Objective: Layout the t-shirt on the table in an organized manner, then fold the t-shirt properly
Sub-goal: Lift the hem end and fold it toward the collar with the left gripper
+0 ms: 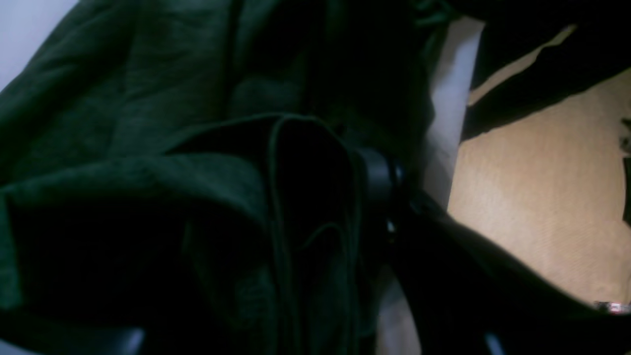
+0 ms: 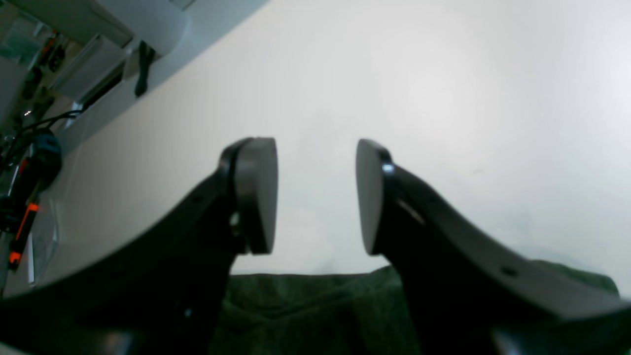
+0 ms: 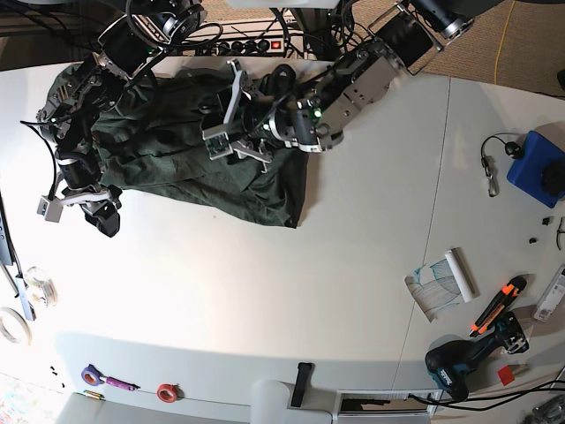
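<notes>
The dark green t-shirt (image 3: 177, 159) lies crumpled at the table's back left in the base view. My left gripper (image 3: 231, 137) is over its right part. In the left wrist view the left gripper (image 1: 345, 187) is part open around a bunched fold of the t-shirt (image 1: 148, 123); only one black finger (image 1: 382, 175) shows and cloth hides the other. My right gripper (image 3: 84, 205) sits at the shirt's front left edge. The right wrist view has the right gripper (image 2: 315, 197) open over bare white table, nothing between its pads, with the t-shirt's edge (image 2: 315, 305) just behind them.
The white table (image 3: 265, 283) reaches forward and right of the shirt. At the right are a blue box (image 3: 534, 168), a paper roll (image 3: 441, 283), an orange cutter (image 3: 494, 305) and a drill (image 3: 463, 358). Tape rolls (image 3: 13, 327) lie at the left edge. A power strip (image 3: 256, 40) runs behind.
</notes>
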`<act>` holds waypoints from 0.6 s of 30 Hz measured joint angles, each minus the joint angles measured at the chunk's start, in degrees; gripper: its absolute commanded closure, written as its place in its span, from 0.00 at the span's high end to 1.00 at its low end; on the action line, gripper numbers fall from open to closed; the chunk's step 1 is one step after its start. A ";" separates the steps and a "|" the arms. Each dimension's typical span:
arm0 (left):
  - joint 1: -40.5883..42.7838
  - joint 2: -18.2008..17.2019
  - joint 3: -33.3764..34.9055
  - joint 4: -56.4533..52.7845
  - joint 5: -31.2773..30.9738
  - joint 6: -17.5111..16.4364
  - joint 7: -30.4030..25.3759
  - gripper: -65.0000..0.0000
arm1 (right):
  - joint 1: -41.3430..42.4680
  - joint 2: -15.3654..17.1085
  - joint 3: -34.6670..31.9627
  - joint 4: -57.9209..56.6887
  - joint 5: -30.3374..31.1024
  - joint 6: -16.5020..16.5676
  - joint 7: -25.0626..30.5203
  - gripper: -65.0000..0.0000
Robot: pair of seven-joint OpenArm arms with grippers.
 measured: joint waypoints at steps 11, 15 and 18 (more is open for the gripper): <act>-1.25 2.86 0.26 0.00 2.01 0.20 -2.89 0.41 | 0.00 0.00 0.00 0.00 0.02 0.00 -0.02 0.40; -1.95 3.08 0.26 0.00 2.01 1.88 -3.04 0.41 | 0.00 0.00 0.00 0.00 0.00 0.00 -0.02 0.40; -1.95 3.08 0.26 0.00 1.99 1.49 -3.26 0.41 | 0.00 0.02 0.00 0.00 0.00 0.00 0.00 0.40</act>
